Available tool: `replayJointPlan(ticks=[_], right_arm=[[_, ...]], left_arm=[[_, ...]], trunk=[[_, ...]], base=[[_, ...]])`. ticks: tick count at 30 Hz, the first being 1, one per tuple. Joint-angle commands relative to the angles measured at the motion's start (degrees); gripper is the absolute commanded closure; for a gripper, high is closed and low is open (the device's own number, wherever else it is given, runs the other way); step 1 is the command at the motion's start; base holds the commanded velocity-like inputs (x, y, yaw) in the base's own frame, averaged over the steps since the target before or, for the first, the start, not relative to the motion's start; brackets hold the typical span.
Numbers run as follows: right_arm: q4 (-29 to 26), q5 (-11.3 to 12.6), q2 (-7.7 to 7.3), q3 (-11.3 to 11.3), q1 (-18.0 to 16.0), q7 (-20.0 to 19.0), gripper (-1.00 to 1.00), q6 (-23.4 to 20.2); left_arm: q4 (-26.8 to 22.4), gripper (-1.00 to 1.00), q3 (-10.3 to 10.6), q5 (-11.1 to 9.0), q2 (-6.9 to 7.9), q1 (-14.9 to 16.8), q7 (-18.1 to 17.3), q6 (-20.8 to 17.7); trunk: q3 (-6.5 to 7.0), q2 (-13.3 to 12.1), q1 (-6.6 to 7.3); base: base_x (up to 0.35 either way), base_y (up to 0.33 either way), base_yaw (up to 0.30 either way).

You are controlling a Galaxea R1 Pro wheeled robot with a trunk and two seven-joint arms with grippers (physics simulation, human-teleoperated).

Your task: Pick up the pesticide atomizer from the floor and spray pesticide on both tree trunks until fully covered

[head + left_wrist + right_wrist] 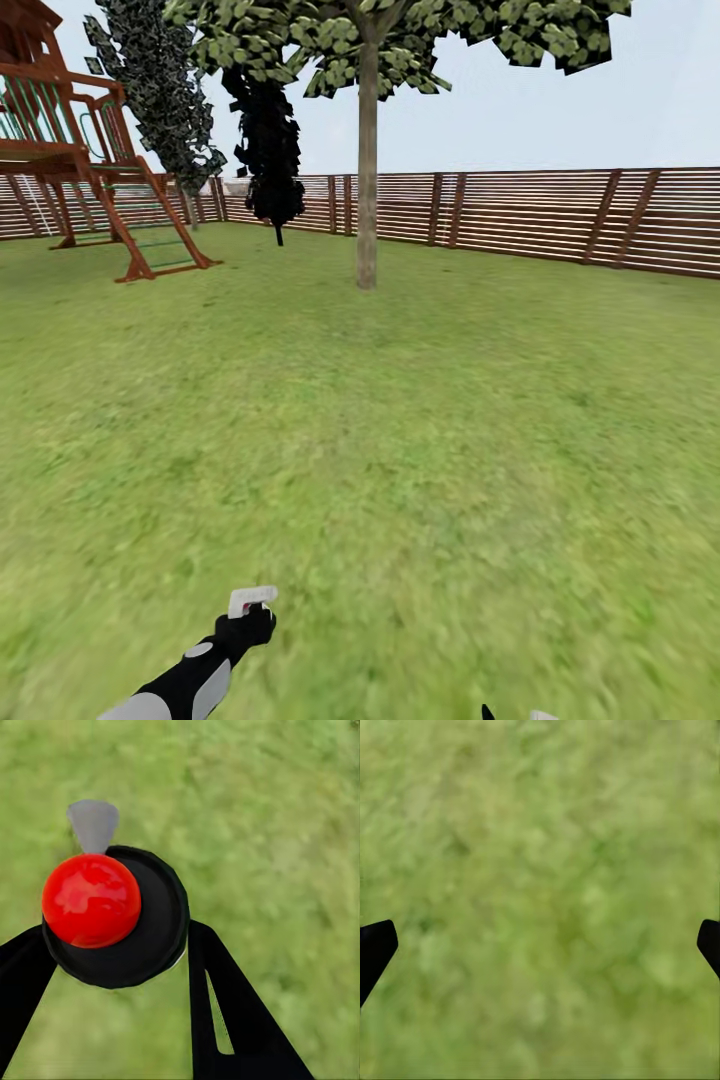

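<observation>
One tree stands ahead on the lawn, its thick grey-brown trunk (367,170) rising to jagged green foliage (400,35). At the bottom of the head view my left gripper (250,622) reaches forward, shut on the pesticide atomizer (252,600), whose pale top pokes up. In the left wrist view the atomizer (120,915) is a round black body with a red knob and a grey nozzle, clamped between my black fingers (225,1005). My right gripper (540,945) hangs open over bare grass, its tips far apart. No mist is visible.
A brown slat fence (520,215) rings the lawn behind the tree. A wooden playset with a ladder (90,170) stands at the far left. A black-leaved tree (268,140) and a dark grey-leaved one (155,90) stand near the fence. Open grass (420,450) lies between me and the trunk.
</observation>
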State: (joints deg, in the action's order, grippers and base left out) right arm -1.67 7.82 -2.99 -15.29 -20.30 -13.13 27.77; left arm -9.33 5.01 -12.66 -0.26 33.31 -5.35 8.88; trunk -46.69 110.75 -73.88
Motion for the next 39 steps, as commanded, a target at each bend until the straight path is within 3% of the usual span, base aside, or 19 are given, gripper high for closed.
replayJointPlan(ticks=[1, 39], right_arm=[[0.0, 0.0, 0.0, 0.0, 0.0, -0.02, -1.0, 0.0], [0.0, 0.0, 0.0, 0.0, 0.0, 0.0, -1.0, 0.0]], left_arm=[[-0.05, 1.0, -0.02, 0.0, 0.0, 0.0, -0.01, 0.0], [-0.07, 1.0, 0.0, 0.0, 0.0, 0.0, -0.01, 0.0]], trunk=[[0.0, 0.0, 0.0], [0.0, 0.0, 0.0]], base=[[0.337, 0.0, 0.0], [0.337, 0.0, 0.0]])
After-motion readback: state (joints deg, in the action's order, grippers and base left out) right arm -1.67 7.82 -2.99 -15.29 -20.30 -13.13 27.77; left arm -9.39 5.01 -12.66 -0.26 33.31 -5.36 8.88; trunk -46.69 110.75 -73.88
